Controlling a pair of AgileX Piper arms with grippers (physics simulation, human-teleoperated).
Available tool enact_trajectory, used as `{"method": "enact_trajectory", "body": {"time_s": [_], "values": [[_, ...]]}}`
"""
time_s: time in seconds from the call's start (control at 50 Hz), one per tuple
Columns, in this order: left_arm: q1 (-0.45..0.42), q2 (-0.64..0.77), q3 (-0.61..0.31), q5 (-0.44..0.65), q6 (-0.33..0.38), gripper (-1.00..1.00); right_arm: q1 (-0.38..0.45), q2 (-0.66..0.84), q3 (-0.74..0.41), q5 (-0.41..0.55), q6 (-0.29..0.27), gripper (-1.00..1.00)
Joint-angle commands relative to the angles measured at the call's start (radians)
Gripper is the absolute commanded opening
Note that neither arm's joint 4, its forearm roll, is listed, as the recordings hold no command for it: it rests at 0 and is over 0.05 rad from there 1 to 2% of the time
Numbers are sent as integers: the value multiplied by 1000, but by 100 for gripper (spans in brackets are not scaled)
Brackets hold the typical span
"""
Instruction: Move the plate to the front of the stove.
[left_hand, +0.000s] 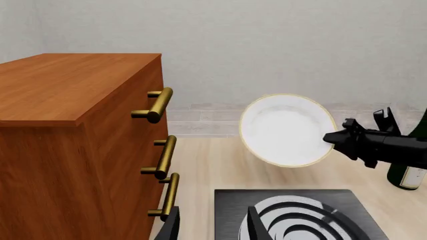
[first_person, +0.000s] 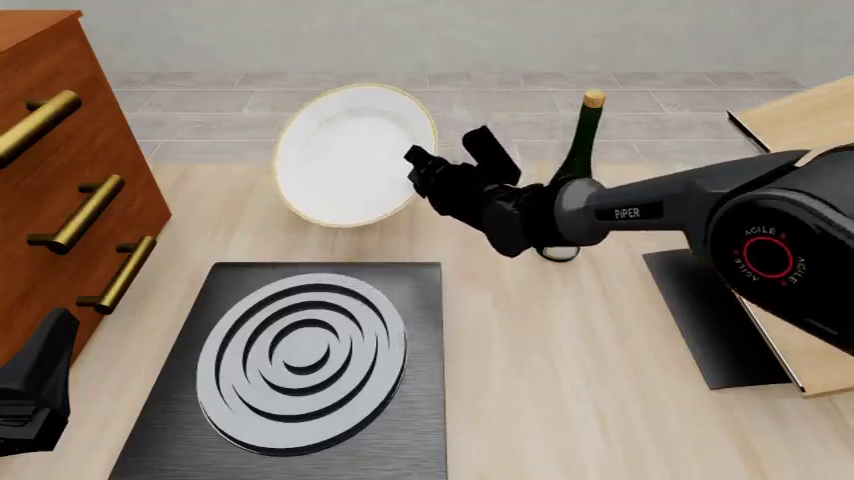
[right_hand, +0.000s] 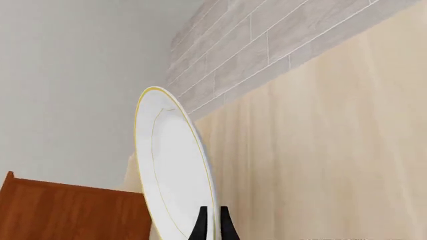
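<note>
Readable text first: the right arm's forearm says "PIPER" in small white letters, and the big round joint near the right edge of the front view has "AGILEX" around a red ring. There's a pale label on the green bottle (first_person: 577, 150) too, but it's way too small to read. The right gripper (first_person: 416, 172) has its fingers pinched tight on the rim of the plate (first_person: 350, 152); in the right wrist view the two black fingertips (right_hand: 201, 227) sit almost together with the plate edge (right_hand: 170, 165) clamped between them. The plate is up in the air, tipped up nearly on edge, its white hollow face turned toward the front camera and a bit toward the left. It's round so no real long axis, but it looks like an oval leaning up and to the right in the front view. It hangs beyond the far edge of the stove (first_person: 300, 365), between the wooden drawer cabinet (first_person: 54, 160) and the bottle, not touching the table (first_person: 561, 340). The stove lies flat on the table on the near side, ring burner facing up. The left gripper (left_hand: 212, 225) sits low by the cabinet's brass handles, fingers spread apart with nothing between them, near the stove's left edge. A plain black mat (first_person: 707, 320) lies to the right, partly under a light wooden board (first_person: 801, 125).
</note>
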Motion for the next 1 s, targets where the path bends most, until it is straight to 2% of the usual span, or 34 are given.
{"method": "enact_trajectory", "body": {"time_s": [0.02, 0.08, 0.5, 1.0], "values": [[0, 0, 0, 0, 0, 100, -12, 44, -17, -9, 72, -100], [0, 0, 0, 0, 0, 100, -13, 55, -20, -2, 85, -100], [0, 0, 0, 0, 0, 100, 7, 81, -33, 6, 72, -100], [0, 0, 0, 0, 0, 100, -21, 163, -95, 11, 68, -100]]}}
